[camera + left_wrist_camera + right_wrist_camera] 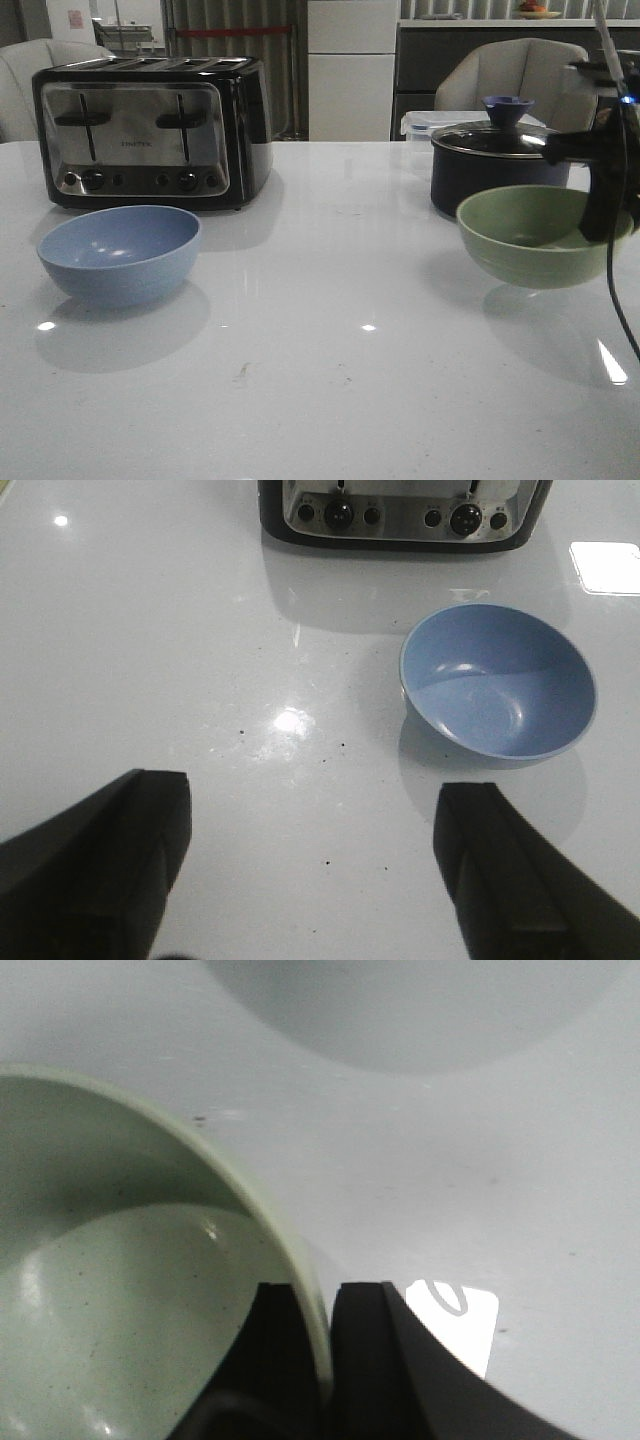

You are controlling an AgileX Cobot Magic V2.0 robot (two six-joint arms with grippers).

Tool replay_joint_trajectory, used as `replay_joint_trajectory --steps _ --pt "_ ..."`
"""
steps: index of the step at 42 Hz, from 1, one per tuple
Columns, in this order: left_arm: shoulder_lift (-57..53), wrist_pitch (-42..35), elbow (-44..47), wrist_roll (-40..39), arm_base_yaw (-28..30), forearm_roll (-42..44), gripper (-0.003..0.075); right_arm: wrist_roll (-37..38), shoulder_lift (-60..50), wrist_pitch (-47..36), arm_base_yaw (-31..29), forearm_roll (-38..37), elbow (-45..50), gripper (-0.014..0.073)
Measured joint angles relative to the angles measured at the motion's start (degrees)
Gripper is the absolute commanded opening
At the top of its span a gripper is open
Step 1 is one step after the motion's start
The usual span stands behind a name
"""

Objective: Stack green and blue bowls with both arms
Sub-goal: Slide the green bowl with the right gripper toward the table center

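Right arm: the black two-finger right gripper (322, 1360) is clamped on the rim of the pale sage green matte bowl (530, 236), one finger inside the wall and one outside, as the right wrist view shows. In the front view this bowl hangs at the right side of the scene, clear of the glossy white table (330, 400); a soft shadow lies on the surface beneath it and the base does not touch. The bowl sits roughly level, mouth up, and is empty inside.

Left arm: the black left gripper (310, 865) has its two fingers spread wide apart, with bare table between them and nothing held. It is seen only in the left wrist view.

The pale dusty blue matte bowl (119, 252) rests upright on the table at the left side, empty, well apart from the green bowl. It stands just in front of the black and chrome four-slot toaster (150, 130), near it but not touching. In the left wrist view the blue bowl (498, 680) lies beyond the open fingers, between them and the toaster's knobs.

A dark navy saucepan with a glass lid and blue knob (490, 160) stands on the table just behind the raised green bowl.
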Motion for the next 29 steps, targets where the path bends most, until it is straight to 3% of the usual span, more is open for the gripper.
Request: replay_joint_trajectory --steps 16,29 --pt "0.0 0.0 0.0 0.0 0.0 0.0 0.0563 0.0 -1.7 -1.84 18.82 5.6 -0.15 0.0069" --pt "0.0 0.0 0.0 0.0 0.0 0.0 0.0563 0.0 3.49 -4.97 24.99 6.08 -0.15 0.0072"
